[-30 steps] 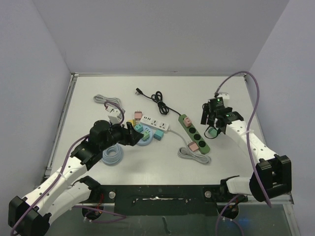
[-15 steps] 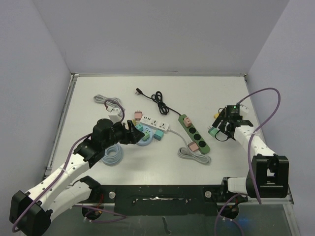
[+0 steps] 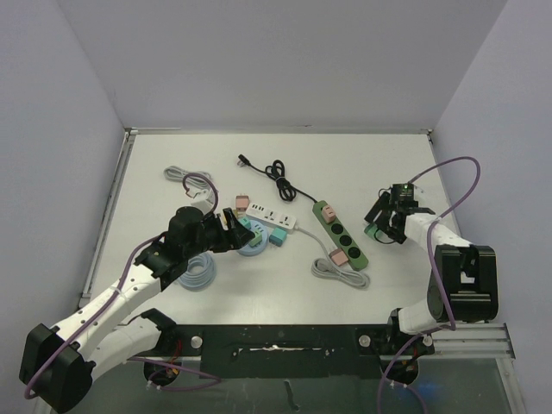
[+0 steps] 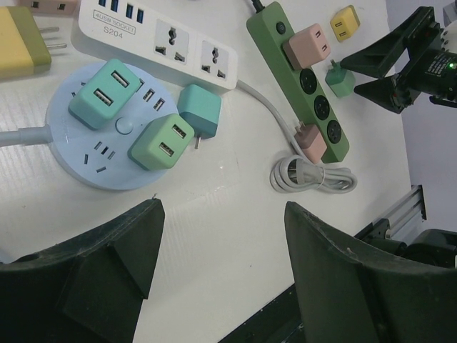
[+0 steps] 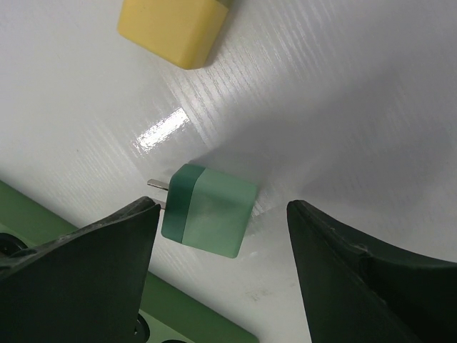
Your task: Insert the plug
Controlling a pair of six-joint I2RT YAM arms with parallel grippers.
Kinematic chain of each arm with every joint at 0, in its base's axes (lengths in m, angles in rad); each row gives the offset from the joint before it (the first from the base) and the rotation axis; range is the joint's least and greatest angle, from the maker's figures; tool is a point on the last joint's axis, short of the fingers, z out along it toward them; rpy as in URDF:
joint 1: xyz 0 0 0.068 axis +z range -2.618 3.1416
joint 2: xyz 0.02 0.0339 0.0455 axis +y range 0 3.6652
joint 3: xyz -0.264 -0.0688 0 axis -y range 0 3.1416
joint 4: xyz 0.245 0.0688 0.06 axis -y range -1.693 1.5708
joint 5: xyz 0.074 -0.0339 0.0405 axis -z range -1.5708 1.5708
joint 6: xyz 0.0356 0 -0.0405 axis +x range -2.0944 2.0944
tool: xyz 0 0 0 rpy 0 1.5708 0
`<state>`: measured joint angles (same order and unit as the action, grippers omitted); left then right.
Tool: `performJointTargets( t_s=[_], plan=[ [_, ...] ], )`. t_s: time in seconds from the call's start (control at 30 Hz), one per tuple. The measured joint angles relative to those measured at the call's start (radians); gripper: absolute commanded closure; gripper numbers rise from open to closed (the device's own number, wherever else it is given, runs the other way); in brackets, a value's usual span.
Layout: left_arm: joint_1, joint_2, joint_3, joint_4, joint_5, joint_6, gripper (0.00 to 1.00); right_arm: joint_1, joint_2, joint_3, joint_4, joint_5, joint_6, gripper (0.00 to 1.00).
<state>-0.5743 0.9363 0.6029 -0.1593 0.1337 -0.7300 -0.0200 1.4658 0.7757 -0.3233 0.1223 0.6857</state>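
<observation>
A small green plug (image 5: 207, 211) lies on its side on the white table, prongs pointing at the green power strip (image 5: 193, 314). My right gripper (image 5: 223, 206) is open, with one finger on each side of the plug and not touching it. In the top view the right gripper (image 3: 379, 226) sits just right of the green strip (image 3: 341, 233). My left gripper (image 4: 221, 207) is open and empty, hovering near the round blue socket hub (image 4: 114, 136); in the top view the left gripper (image 3: 231, 231) is left of centre. The left wrist view also shows the plug (image 4: 340, 80).
A yellow plug (image 5: 175, 25) lies just beyond the green one. One pink adapter sits in the green strip and another lies beside it. A white power strip (image 3: 272, 216), a black cable (image 3: 280, 177), a coiled grey cord (image 3: 341, 272) and a blue-grey coil (image 3: 197, 272) lie around.
My right gripper has swung right and come down around the green plug. My left gripper has stayed in about the same place over the blue hub.
</observation>
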Motion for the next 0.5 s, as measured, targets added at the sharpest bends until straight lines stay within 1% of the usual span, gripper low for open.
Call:
performJointTargets(
  t_s=[0.1,0.23,0.3,0.37,0.5],
  plan=[
    [0.000,0.005,0.000,0.005,0.000,0.000,0.33,0.000,0.021,0.000,0.002,-0.016,-0.010,0.30],
    [0.000,0.010,0.000,0.006,0.000,0.000,0.33,0.000,0.040,0.000,0.002,-0.029,-0.020,0.47],
    [0.000,0.010,0.000,0.006,0.000,0.000,0.33,0.000,0.044,0.000,0.002,-0.030,-0.023,0.53],
    [0.000,0.010,0.000,0.006,0.000,0.000,0.33,0.002,0.045,0.000,0.001,-0.030,-0.024,0.55],
    [0.000,0.010,0.000,0.006,0.002,-0.006,0.33,0.022,0.040,0.004,-0.010,-0.029,-0.029,0.55]
  ],
)
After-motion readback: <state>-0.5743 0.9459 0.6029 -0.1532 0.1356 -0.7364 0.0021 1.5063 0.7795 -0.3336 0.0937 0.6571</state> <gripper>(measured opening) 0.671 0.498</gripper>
